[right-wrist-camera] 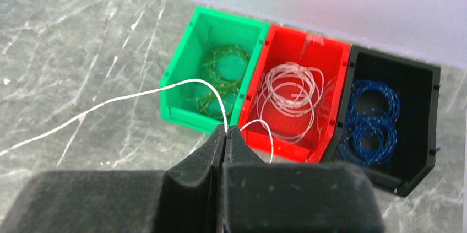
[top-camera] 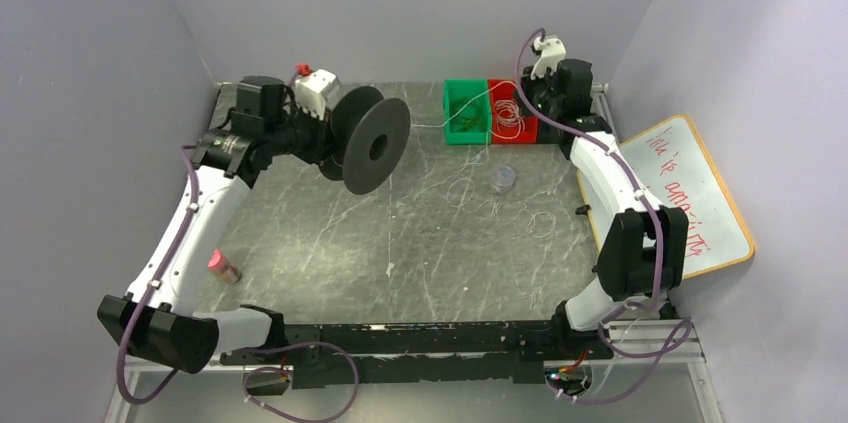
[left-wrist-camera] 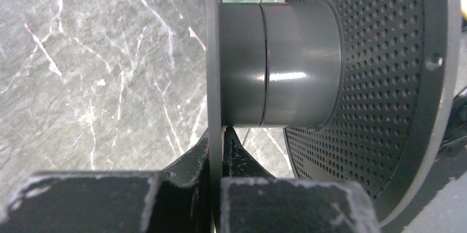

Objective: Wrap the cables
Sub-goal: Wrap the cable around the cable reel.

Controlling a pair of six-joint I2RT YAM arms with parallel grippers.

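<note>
The left gripper point(left-wrist-camera: 222, 133) clamps the spool point(left-wrist-camera: 275, 73) by its flange, raised at far left, while the right gripper point(right-wrist-camera: 226, 130) pinches the cable point(right-wrist-camera: 132, 96) above the far bins point(right-wrist-camera: 190, 117), the cable hanging slack.

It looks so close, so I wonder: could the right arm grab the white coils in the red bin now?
Probably not yet. The red bin is open and the white coils lie uncovered just ahead, but the right gripper is shut on a thin white wire and would need to release it first.
</note>
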